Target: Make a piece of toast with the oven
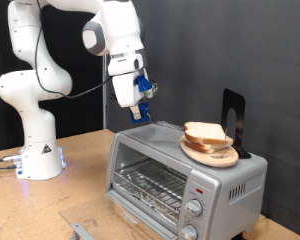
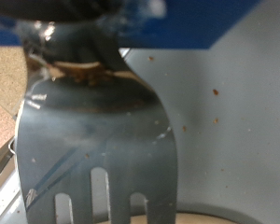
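Note:
The silver oven (image 1: 175, 172) stands at the exterior view's bottom right. Its glass door is folded down open and the wire rack shows inside. Slices of toast (image 1: 206, 133) lie on a round wooden plate (image 1: 212, 155) on the oven's top. My gripper (image 1: 141, 108) hangs above the oven's left top corner, to the left of the toast and apart from it. It is shut on a slotted metal spatula (image 2: 93, 140), whose blade fills the wrist view and points down over the oven's grey top (image 2: 229, 112).
A black upright stand (image 1: 234, 120) rises behind the plate on the oven. Round knobs (image 1: 194, 208) run down the oven's right front. The robot base (image 1: 38, 150) stands on the wooden table (image 1: 85, 185) at the exterior view's left. A dark curtain forms the background.

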Available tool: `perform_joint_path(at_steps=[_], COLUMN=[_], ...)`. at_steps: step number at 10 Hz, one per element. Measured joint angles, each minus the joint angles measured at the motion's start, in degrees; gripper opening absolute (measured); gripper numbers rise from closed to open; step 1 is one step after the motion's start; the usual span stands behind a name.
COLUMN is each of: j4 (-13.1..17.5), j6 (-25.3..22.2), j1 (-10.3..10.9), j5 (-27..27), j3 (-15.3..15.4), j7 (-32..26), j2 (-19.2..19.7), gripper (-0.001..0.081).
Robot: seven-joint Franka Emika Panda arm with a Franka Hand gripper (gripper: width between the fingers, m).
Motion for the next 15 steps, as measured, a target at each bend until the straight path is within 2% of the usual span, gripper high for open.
perform_joint_path(at_steps=[4, 5, 9, 12, 15], j4=[0.4, 0.8, 6.3, 10.0, 11.1], j6=[0.0, 0.1, 2.0, 2.3, 2.5], j1=[-0.1, -0.3, -0.8, -0.8, -0.8], j5=[0.0, -1.0, -6.0, -7.5, -7.9], j3=[0.0, 0.1, 0.4, 0.4, 0.5], j7=[0.6, 2.5, 10.0, 11.0, 10.8], j2=[0.2, 0.8, 7.7, 12.0, 13.4], gripper=[0.0401, 0.0401, 0.0401, 0.0401, 0.0401])
